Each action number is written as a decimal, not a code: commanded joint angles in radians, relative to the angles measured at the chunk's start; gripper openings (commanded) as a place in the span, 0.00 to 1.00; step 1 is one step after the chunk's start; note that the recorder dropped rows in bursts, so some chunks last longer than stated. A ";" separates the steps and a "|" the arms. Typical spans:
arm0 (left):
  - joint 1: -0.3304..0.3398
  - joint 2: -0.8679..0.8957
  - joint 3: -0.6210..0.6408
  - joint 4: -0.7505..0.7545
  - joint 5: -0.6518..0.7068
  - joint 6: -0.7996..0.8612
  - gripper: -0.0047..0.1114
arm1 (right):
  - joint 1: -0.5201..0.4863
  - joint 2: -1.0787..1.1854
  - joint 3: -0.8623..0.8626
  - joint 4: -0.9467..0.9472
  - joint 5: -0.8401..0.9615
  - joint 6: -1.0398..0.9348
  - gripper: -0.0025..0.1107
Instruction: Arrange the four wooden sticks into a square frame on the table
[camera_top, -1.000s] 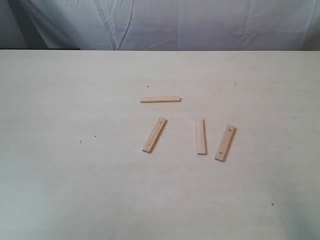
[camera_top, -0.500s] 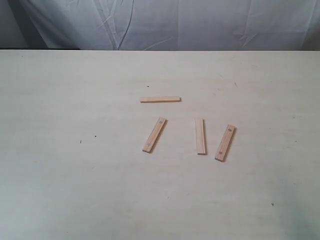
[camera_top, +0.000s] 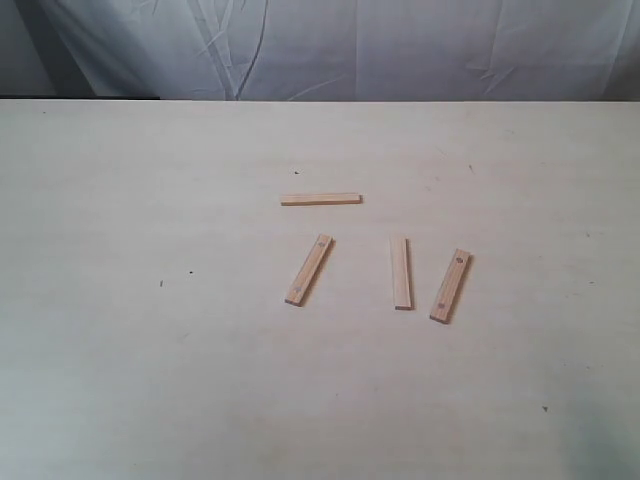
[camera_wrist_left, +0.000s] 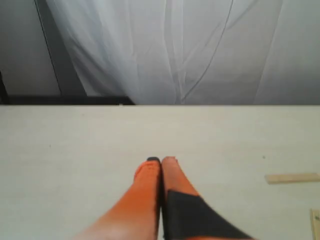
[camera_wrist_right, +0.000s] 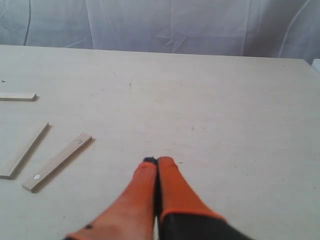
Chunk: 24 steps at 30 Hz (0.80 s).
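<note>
Four wooden sticks lie apart on the table (camera_top: 130, 380) in the exterior view. One stick (camera_top: 321, 199) lies crosswise at the back. Below it lie a slanted stick (camera_top: 309, 269), an upright stick (camera_top: 401, 272) and another slanted stick (camera_top: 451, 285). No square frame exists. Neither arm shows in the exterior view. My left gripper (camera_wrist_left: 161, 161) is shut and empty above bare table, with a stick (camera_wrist_left: 292, 178) off to its side. My right gripper (camera_wrist_right: 158, 161) is shut and empty, with three sticks (camera_wrist_right: 57, 161) (camera_wrist_right: 24, 150) lying apart from it.
A white curtain (camera_top: 330, 45) hangs behind the table's far edge. A few tiny dark specks (camera_top: 161, 283) mark the tabletop. In the left wrist view a dark post (camera_wrist_left: 52, 55) stands beside the curtain.
</note>
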 joint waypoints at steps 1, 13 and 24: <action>-0.027 0.236 -0.122 -0.065 0.103 0.073 0.04 | -0.005 -0.006 0.002 -0.001 -0.014 -0.001 0.01; -0.358 0.867 -0.409 -0.131 0.119 0.153 0.04 | -0.005 -0.006 0.002 -0.001 -0.014 -0.001 0.01; -0.521 1.304 -0.725 -0.010 0.162 -0.010 0.04 | -0.005 -0.006 0.002 -0.001 -0.014 -0.001 0.01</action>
